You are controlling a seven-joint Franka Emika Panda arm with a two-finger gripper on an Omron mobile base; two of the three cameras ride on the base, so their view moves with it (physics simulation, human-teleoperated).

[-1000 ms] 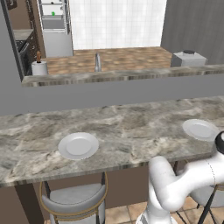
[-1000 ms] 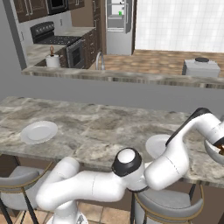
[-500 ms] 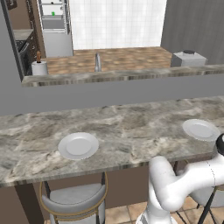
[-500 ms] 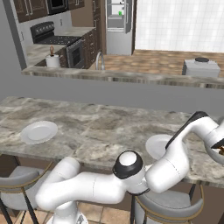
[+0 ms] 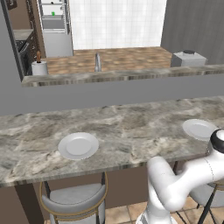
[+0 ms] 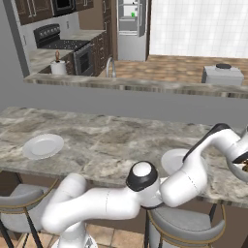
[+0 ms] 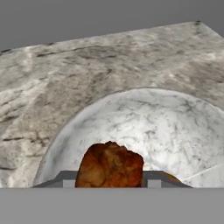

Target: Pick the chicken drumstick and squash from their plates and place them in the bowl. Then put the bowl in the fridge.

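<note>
Chicken drumstick [image 7: 110, 165] sits between the end effector's [image 7: 109, 181] tips, above the bowl [image 7: 175, 127].

Glossy marbled white bowl [image 7: 144, 127], rough reddish-brown chicken drumstick [image 7: 110, 165], polished veined stone counter [image 7: 65, 78]

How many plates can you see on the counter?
2. One plate sits on the left part of the marble counter, above a stool. The other plate sits near the counter's right end, beside the robot's arm. More could be hidden behind the arm.
</note>
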